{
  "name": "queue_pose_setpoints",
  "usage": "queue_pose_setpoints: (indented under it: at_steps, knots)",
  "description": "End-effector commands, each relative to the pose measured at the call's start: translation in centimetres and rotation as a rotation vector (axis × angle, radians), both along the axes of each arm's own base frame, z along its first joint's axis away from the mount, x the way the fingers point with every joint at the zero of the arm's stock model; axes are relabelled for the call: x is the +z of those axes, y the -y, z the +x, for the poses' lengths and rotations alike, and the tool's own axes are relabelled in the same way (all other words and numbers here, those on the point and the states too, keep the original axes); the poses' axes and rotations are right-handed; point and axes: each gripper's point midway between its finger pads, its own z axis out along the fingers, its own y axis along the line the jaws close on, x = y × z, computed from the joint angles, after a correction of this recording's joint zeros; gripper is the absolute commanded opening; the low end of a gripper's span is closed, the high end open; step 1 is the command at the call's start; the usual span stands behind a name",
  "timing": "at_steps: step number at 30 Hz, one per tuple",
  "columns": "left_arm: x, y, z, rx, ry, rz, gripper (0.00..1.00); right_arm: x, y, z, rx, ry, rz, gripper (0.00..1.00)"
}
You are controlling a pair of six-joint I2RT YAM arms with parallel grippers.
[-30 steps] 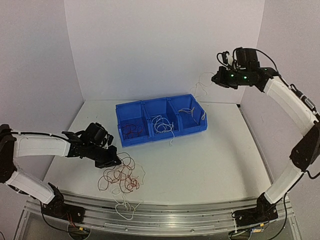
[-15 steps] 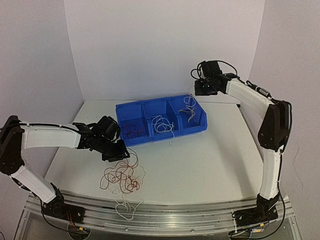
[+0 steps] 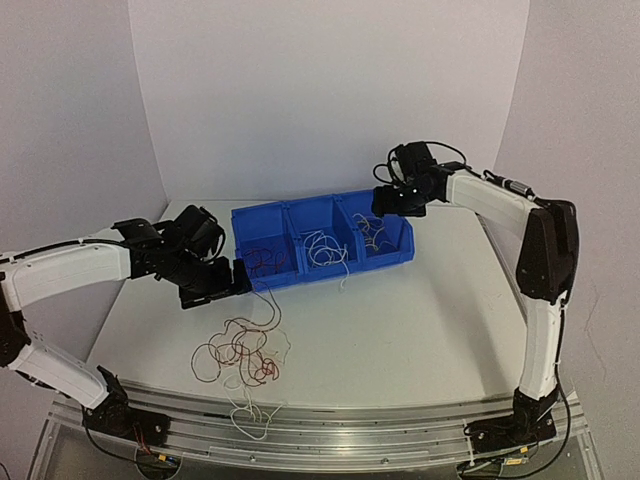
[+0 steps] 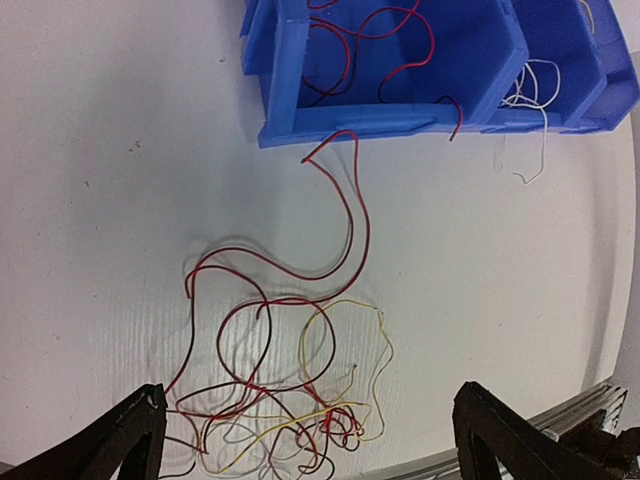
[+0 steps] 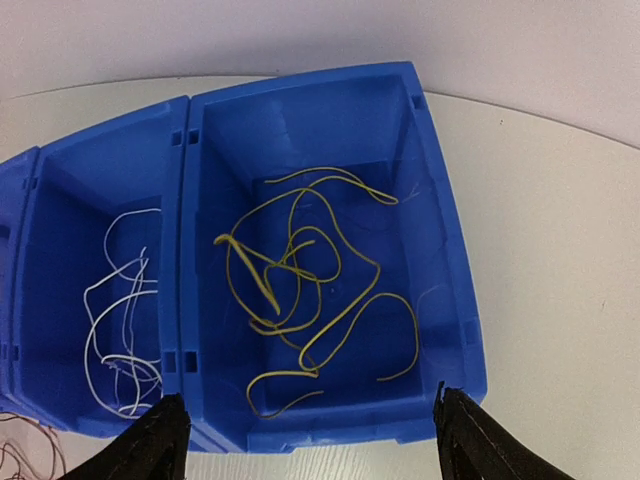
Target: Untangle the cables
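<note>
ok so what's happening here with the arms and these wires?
Two arms are sorting tangled cables by colour into a blue bin. The right end effector hangs open over the right compartment, where yellow cables lie. White cables sit in the middle one, red in the left. The left end effector is open and empty at the bin's left front. One red cable runs from there to the tangle on the table.
</note>
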Motion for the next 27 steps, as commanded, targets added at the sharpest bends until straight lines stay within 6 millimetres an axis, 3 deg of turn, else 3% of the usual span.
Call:
queue_pose_setpoints:
  at_steps: [1, 4, 6, 10, 13, 15, 17, 20, 23, 27]
  knots:
    - [-0.7, -2.9, -2.9, 0.007, -0.1, 0.112, 1.0, 8.2, -0.8, -4.5, 0.074, 0.068, 0.188, 0.83]
    - [-2.6, -4.1, -5.3, -0.007, -0.197, 0.146, 1.0, 6.9, -1.1, -8.0, 0.124, -0.017, 0.249, 0.84]
    - [-3.7, -3.2, -6.7, -0.056, -0.245, 0.093, 1.0, 5.9, -1.2, -10.5, 0.153, -0.069, 0.281, 0.84]
    - [-4.6, 0.8, -8.3, -0.203, -0.252, -0.117, 1.0, 2.6, -2.6, -15.4, 0.261, -0.19, 0.32, 0.84]
    - [-6.5, 0.6, -8.7, -0.199, -0.262, -0.128, 1.0, 0.7, -4.5, -18.8, 0.362, -0.233, 0.312, 0.84]
    - [-8.0, -0.2, -8.6, -0.163, -0.277, -0.077, 1.0, -0.4, -6.7, -21.1, 0.457, -0.247, 0.301, 0.84]
    - [-9.1, -0.6, -8.3, -0.132, -0.285, -0.043, 1.0, -1.3, -10.2, -24.0, 0.596, -0.256, 0.298, 0.83]
    - [-9.6, 0.3, -7.3, -0.117, -0.256, -0.076, 0.99, -2.2, -14.7, -26.9, 0.755, -0.25, 0.272, 0.8]
    - [-9.6, 1.2, -6.2, -0.102, -0.218, -0.114, 0.91, -2.8, -19.1, -28.4, 0.857, -0.245, 0.3, 0.77]
    - [-11.0, -0.2, -6.1, -0.035, -0.226, -0.02, 0.75, -4.6, -23.9, -28.9, 0.918, -0.234, 0.323, 0.73]
